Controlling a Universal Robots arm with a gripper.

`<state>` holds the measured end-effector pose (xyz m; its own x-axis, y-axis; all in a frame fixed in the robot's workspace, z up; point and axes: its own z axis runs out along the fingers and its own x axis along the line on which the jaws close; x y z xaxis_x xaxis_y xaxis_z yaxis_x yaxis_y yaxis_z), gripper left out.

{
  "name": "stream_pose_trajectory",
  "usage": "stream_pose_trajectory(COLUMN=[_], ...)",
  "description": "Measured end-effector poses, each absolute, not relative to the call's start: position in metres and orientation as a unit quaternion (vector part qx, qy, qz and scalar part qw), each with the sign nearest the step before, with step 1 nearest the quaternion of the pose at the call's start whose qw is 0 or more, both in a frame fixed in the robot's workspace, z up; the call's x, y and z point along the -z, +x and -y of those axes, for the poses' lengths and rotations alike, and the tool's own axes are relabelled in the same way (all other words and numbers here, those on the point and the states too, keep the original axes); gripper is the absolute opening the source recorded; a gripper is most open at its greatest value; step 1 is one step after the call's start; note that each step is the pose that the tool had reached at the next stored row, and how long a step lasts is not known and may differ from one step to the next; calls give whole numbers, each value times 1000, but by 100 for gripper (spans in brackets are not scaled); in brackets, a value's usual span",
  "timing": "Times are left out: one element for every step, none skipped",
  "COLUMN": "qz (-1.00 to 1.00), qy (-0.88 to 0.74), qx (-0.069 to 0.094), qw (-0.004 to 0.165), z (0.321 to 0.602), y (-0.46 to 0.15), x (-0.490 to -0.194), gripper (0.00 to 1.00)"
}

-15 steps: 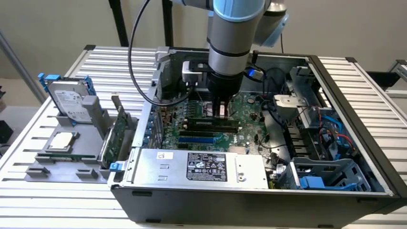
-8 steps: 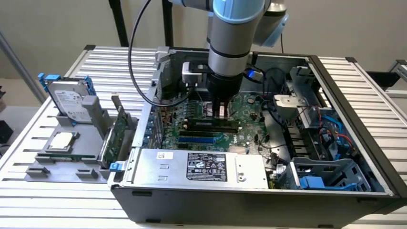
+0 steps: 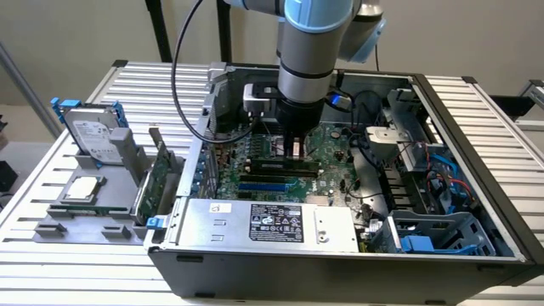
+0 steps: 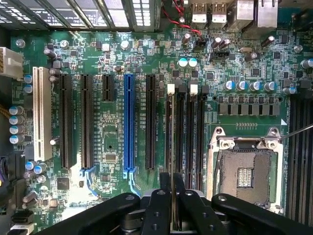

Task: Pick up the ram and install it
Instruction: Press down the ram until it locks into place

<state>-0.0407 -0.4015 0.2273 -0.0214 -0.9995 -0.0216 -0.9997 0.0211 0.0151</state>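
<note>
Presently the arm stands over the open computer case (image 3: 476, 191), its gripper (image 3: 295, 148) lowered close above the motherboard (image 3: 336, 159). In the wrist view the gripper (image 4: 172, 193) has its fingers (image 4: 159, 205) closed narrowly on the ram (image 4: 171, 147), seen edge-on as a thin pale line running from between the fingers along the memory slots (image 4: 185, 132). The stick appears to sit directly over the slot with the white latch (image 4: 170, 88); whether it touches the slot or hangs just above it cannot be told.

Judgement: pickup is complete and the insertion step is in hand. Seating would call for the stick held square to the slot along its whole length, then a straight push down until the end latches close. Any tilt risks binding against the slot walls.

Noted aside: the processor socket (image 4: 244, 171) beside the slots is unpopulated.
</note>
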Motion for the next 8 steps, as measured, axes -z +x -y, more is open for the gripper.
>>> stream_pose_trajectory(qz=[-714,-714,-714,-714,-715,-714,-714,-715], qy=[-700,-700,-700,-700,-700,-700,-700,-700], qx=[-13,-13,-12,-12,-12,-12,-12,-12], qw=[3,3,3,3,3,3,3,3], z=[402,402,402,402,402,402,402,402], y=[-41,-41,-41,-41,-41,-41,-41,-41], x=[-227,-227,-226,-226,-226,-226,-226,-225], gripper=[0,0,0,0,0,0,0,0])
